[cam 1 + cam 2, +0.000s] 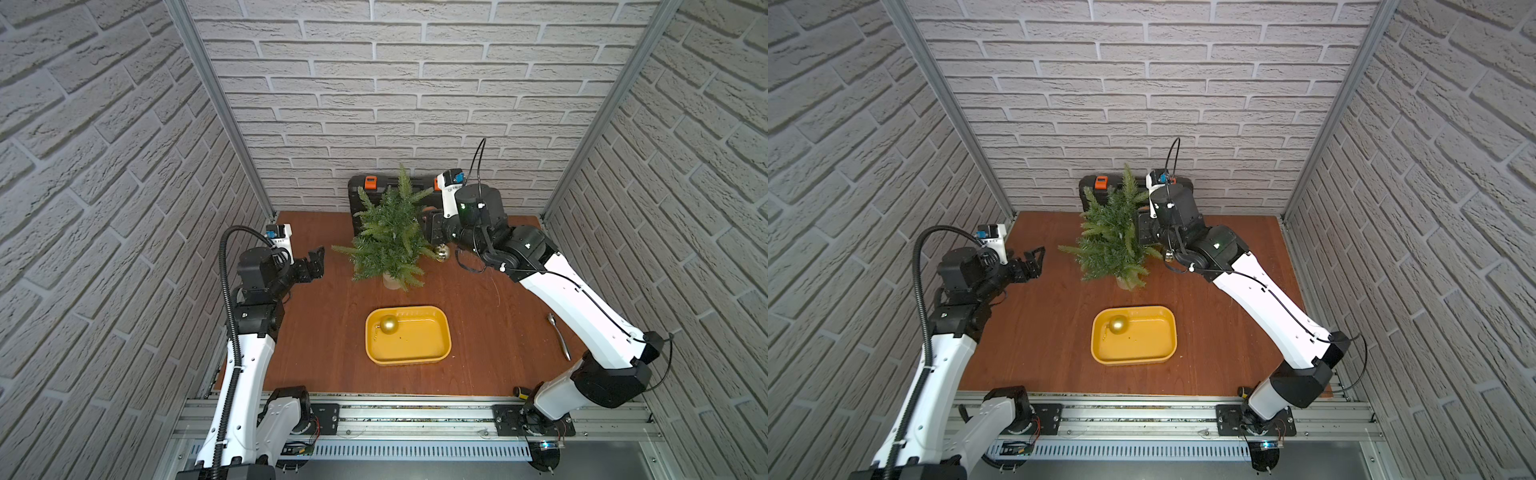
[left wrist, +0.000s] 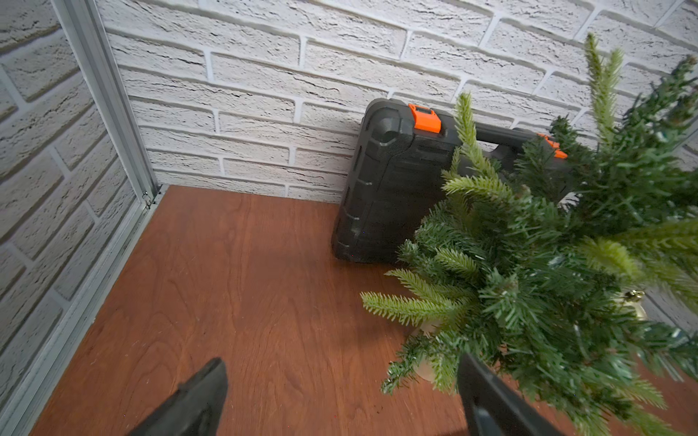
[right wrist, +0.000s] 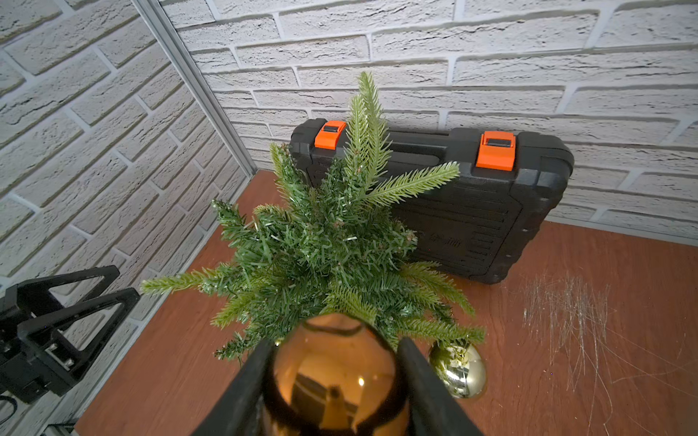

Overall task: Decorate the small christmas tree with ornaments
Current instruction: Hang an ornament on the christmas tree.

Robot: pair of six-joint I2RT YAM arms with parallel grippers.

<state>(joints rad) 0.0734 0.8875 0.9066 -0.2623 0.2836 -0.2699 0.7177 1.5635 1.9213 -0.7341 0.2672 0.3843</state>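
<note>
The small christmas tree [image 1: 390, 232] [image 1: 1113, 245] stands on its pale base at the back of the table. A shiny gold ornament [image 1: 441, 252] [image 3: 457, 370] hangs from a low branch on the tree's right side. My right gripper [image 3: 334, 347] is shut on a shiny copper-brown ornament [image 3: 332, 373], held close against the tree's right side, above the gold one. A larger matte gold ornament [image 1: 389, 324] [image 1: 1118, 324] lies in the yellow tray. My left gripper [image 1: 318, 257] [image 2: 342, 360] is open and holds nothing, to the left of the tree [image 2: 547, 264], its right finger near the lowest branches.
A black case [image 1: 374, 195] [image 3: 491, 211] with orange latches leans on the back wall behind the tree. The yellow tray [image 1: 446, 332] sits mid-table in front of the tree. A metal spoon [image 1: 559, 336] lies under the right arm. A dark-handled tool [image 1: 521, 392] lies at the front edge.
</note>
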